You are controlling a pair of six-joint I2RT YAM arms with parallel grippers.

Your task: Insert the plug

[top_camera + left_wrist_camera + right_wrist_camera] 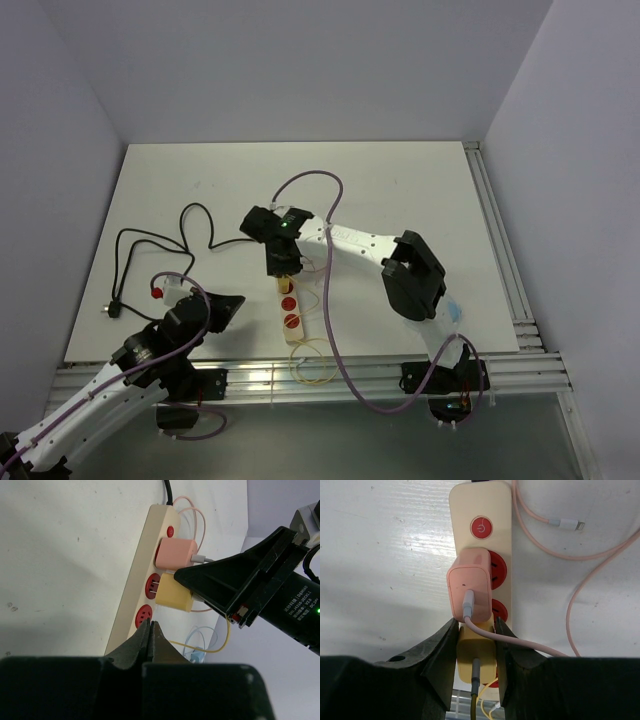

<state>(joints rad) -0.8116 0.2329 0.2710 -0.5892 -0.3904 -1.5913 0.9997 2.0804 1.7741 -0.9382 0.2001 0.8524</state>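
White table [400, 190], pale walls on three sides. Nearest, my left gripper [150, 625] is pressed together on nothing, hovering to the left of the cream strip [131, 595]. Next, my right gripper [476, 626] pinches the yellow plug [476, 656] by its two flat sides. Its prongs [155, 586] meet a red socket yet are partly visible, so I judge it not fully seated. The plug looks light, rigid and smooth; a side grip at mid-body should hold, pushing straight along the prongs. The strip looks light and may slide on the matte table. Beyond, a pink plug [470, 592] sits in the neighbouring socket, just beside the yellow one. Farthest, a black cord [119, 265] loops toward the wall.
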